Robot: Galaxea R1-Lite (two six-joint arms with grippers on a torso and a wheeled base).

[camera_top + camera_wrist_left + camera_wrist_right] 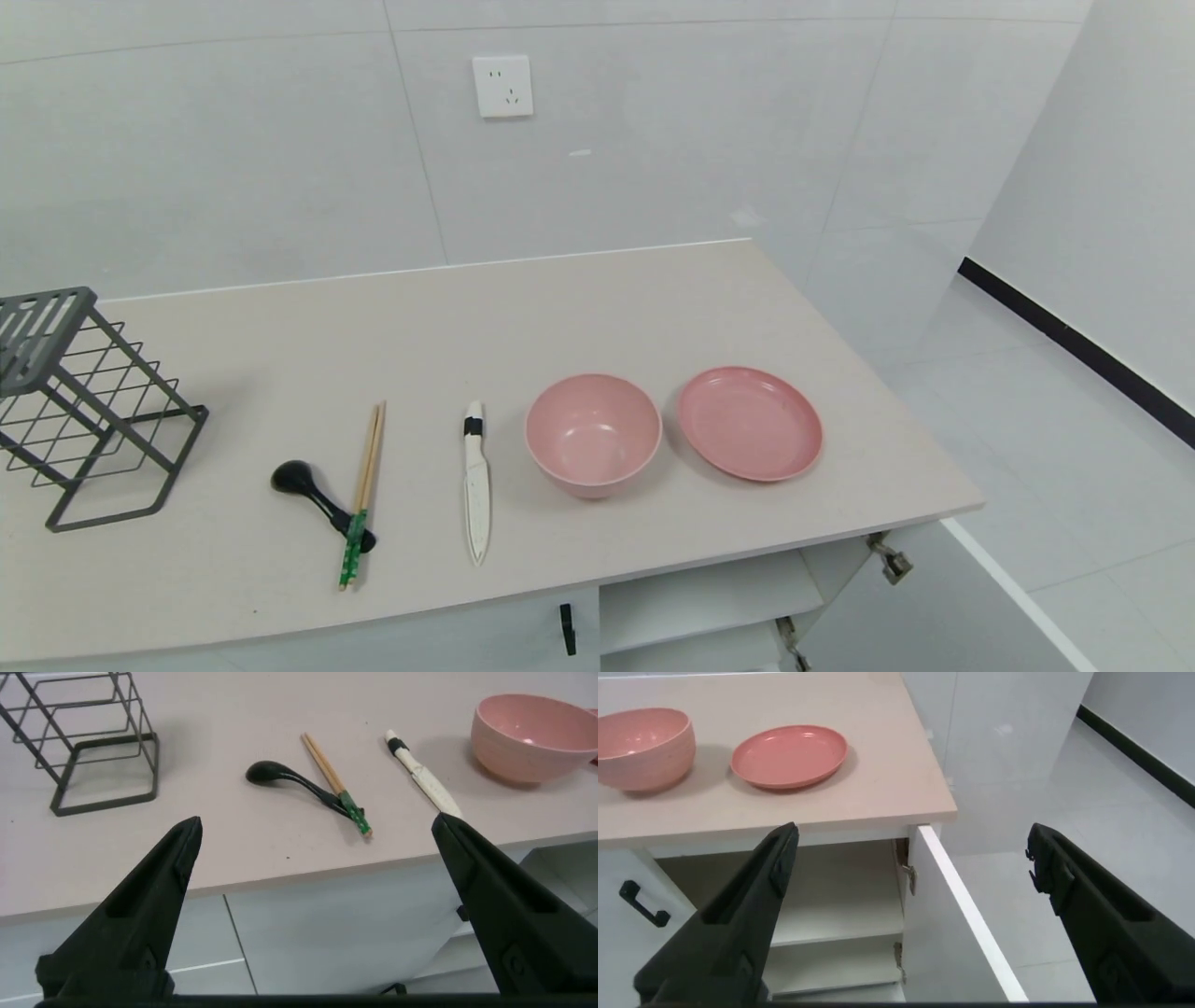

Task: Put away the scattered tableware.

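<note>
Five pieces of tableware lie in a row near the front edge of the counter (560,308): a black spoon (313,495), a pair of chopsticks (367,476) whose green ends cross the spoon's handle, a white knife (477,495), an upright pink bowl (593,434) and, just beside it, a pink plate (750,422). A dark wire rack (42,327) stands at the far left. The left gripper (318,826) is before the counter's front, its fingers spread wide and empty. The right gripper (913,833), fingers also apart and empty, faces the open cabinet door (962,919).
</note>
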